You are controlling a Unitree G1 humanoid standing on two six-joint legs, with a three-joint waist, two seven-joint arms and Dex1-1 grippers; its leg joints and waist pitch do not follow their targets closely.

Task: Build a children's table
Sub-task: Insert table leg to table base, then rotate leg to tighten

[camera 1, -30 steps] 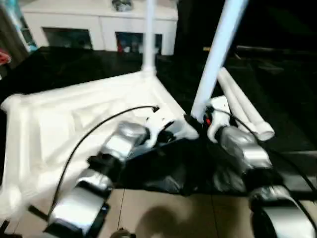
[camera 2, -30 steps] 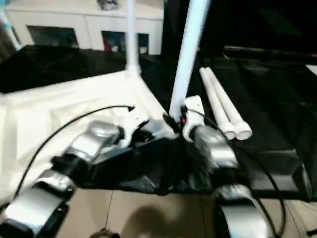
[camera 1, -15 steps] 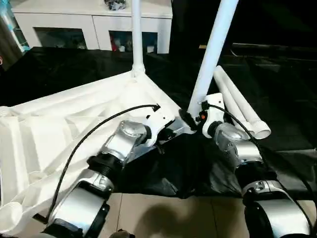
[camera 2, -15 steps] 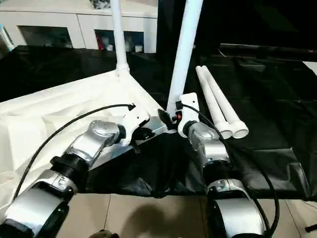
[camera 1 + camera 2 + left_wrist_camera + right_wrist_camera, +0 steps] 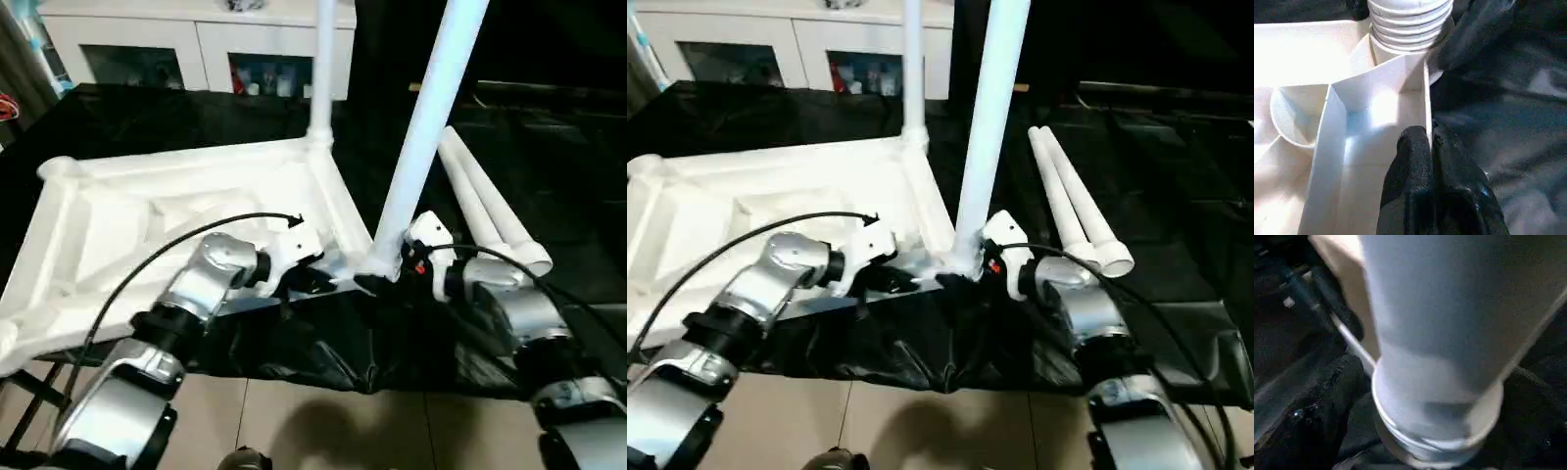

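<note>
Nearest the robot, tan floor (image 5: 323, 421) lies below the draped front edge of the black sheet (image 5: 950, 343) that covers the big table. The tabletop (image 5: 176, 211) lies upside down on the sheet, ribbed underside up, its near long edge overhanging the sheet's front edge on the robot's left. The left gripper (image 5: 1430, 147) is pinched shut on the thin outer wall at the tabletop's near right corner, one finger on each face of the wall. Just beside it, a leg (image 5: 426, 127) stands in that corner's socket, its ribbed base visible in the left wrist view. The right gripper (image 5: 1435, 396) straddles the foot of this leg with its fingers (image 5: 1317, 406) spread wide, one to each side; whether the pads touch the tube cannot be told. The two grippers sit close together at this corner, with little room between them. A second leg (image 5: 912, 69) stands upright in the far right corner socket. To the right, two spare legs (image 5: 1073, 201) lie side by side, touching, on open black sheet, well apart from the tabletop, with bare sheet beyond them. Farthest back, a white cabinet (image 5: 196, 44) with glass doors stands behind the table.
</note>
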